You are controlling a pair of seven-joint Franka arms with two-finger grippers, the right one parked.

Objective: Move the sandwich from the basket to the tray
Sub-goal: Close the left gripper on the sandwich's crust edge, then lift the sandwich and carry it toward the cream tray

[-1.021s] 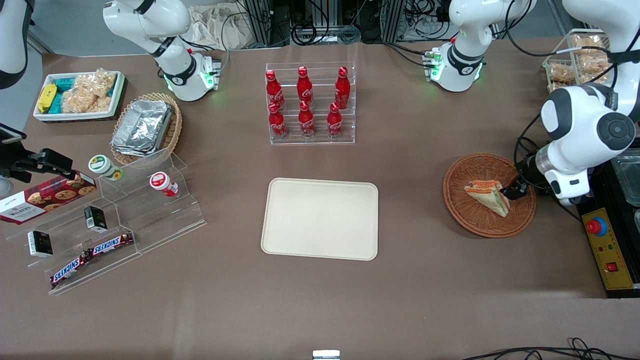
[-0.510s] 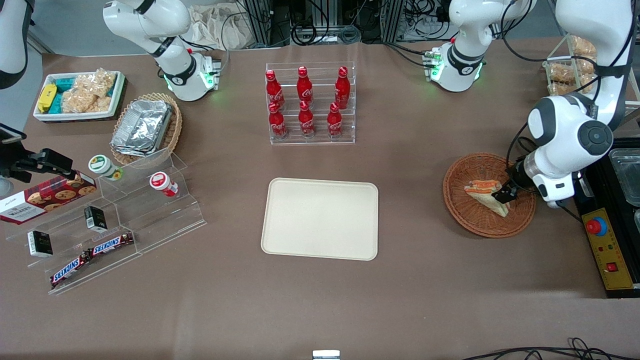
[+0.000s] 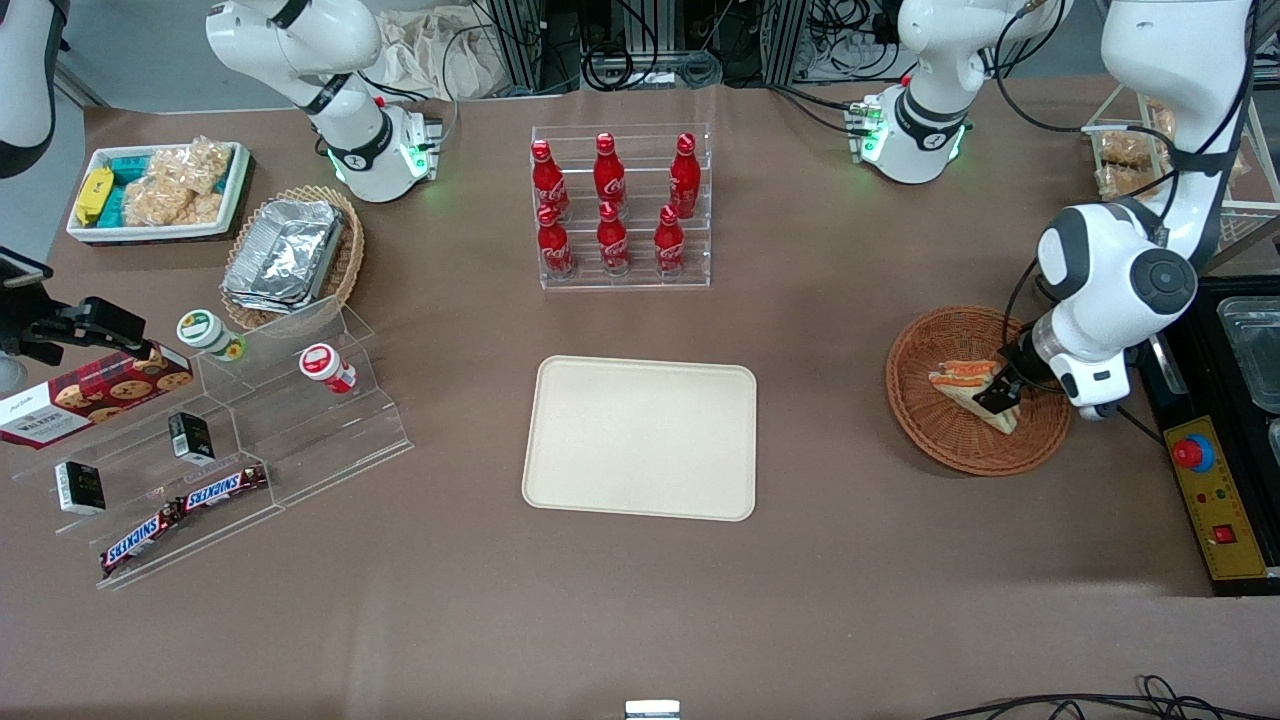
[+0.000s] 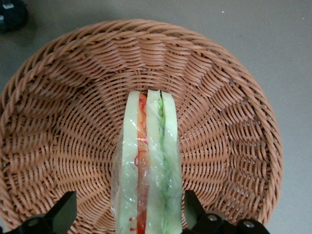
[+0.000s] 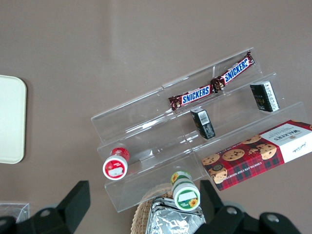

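There is one sandwich (image 3: 968, 390) in one basket (image 3: 945, 445), one tray (image 3: 640, 437), six red bottles (image 3: 610, 205), two chocolate bars (image 3: 182, 511), and one gripper (image 3: 995, 392) over the basket.

Brown table (image 3: 850, 560) w/ tray (image 3: 640, 437), basket (image 3: 925, 425), gripper (image 3: 1000, 392) over basket.
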